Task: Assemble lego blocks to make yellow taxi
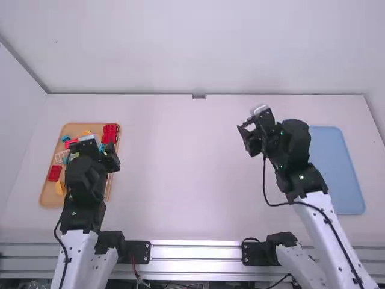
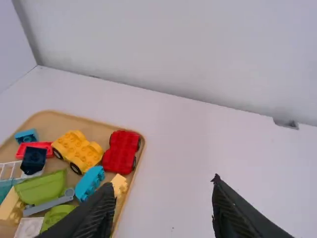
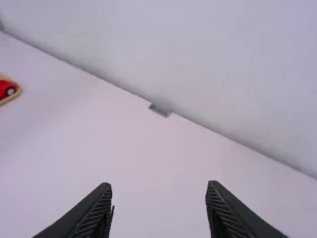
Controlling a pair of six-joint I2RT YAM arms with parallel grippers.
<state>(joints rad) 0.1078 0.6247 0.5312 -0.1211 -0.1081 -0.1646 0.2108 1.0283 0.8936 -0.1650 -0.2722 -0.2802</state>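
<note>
A blue tray (image 1: 338,165) lies on the right of the white bench (image 1: 186,180); a grey bracket (image 1: 199,96) sits at its far edge, by the wall (image 1: 198,48).

I have a smooth white table (image 1: 186,180) in my high view, with 2 trays lying flat on it, well apart. From the middle of the tabletop, I see the tan tray (image 1: 49,197) at 9 o'clock, its far end turned slightly toward 1 o'clock. I find the blue tray (image 1: 347,180) at 3 o'clock, its far end turned slightly toward 11.
</note>
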